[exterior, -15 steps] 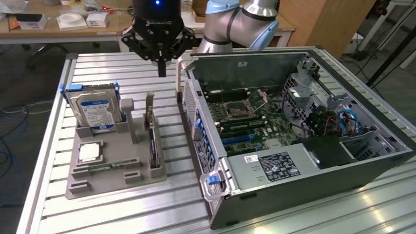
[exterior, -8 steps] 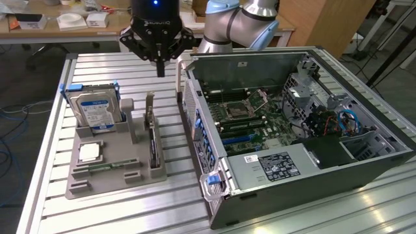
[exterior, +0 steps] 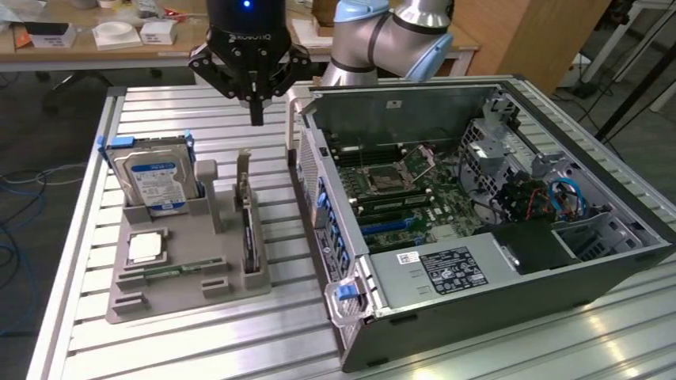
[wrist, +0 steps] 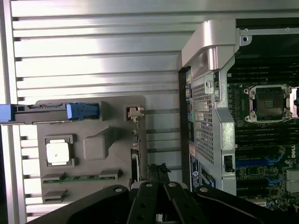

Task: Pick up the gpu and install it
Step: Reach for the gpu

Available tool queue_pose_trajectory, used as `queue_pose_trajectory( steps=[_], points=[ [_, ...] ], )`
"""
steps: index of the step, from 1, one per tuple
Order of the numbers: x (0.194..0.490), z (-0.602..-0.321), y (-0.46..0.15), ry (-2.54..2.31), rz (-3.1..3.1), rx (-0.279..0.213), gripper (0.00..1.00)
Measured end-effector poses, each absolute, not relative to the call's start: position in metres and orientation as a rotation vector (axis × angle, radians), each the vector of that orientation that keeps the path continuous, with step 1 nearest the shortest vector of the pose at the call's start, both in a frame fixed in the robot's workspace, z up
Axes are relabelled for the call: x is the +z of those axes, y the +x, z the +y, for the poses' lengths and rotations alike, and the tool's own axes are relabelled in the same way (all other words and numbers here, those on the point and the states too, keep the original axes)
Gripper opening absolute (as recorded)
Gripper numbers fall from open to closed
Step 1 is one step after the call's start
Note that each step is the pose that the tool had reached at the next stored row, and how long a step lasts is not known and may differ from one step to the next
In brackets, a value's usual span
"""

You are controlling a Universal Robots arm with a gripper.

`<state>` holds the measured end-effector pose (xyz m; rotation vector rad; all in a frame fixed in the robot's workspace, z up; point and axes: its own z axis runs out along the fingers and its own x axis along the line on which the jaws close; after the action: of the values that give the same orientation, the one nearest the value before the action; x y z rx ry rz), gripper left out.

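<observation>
The gpu [exterior: 248,229] is a thin black card standing on edge in a slot of the grey tray [exterior: 180,297], its silver bracket at the far end. From above it shows as a narrow dark strip [wrist: 135,144]. My gripper [exterior: 256,117] hangs well above the tray's far end, between the tray and the open computer case [exterior: 476,198]. Its fingers are shut together with nothing between them. In the wrist view the gripper [wrist: 159,175] tips meet beside the card's near end, clear of it.
A silver hard drive [exterior: 158,178] in a blue caddy stands upright at the tray's far left. A processor [exterior: 146,247] lies flat and a green memory stick [exterior: 174,271] stands on edge on the tray. The case lies open on the slatted metal table [exterior: 211,348], with its motherboard [exterior: 407,194] exposed.
</observation>
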<state>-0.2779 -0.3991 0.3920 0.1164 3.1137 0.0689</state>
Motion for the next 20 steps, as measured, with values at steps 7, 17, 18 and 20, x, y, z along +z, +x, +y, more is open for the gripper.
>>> queue_pose_trajectory(
  steps=[7, 17, 18, 20],
  points=[
    [0.392, -0.399, -0.279, 0.117, 3.114, 0.069, 0.11],
    [0.392, -0.400, -0.291, 0.116, 3.114, 0.069, 0.11],
    [0.392, -0.400, -0.291, 0.116, 3.114, 0.069, 0.11],
    [0.392, -0.400, -0.291, 0.116, 3.114, 0.069, 0.11]
  ],
)
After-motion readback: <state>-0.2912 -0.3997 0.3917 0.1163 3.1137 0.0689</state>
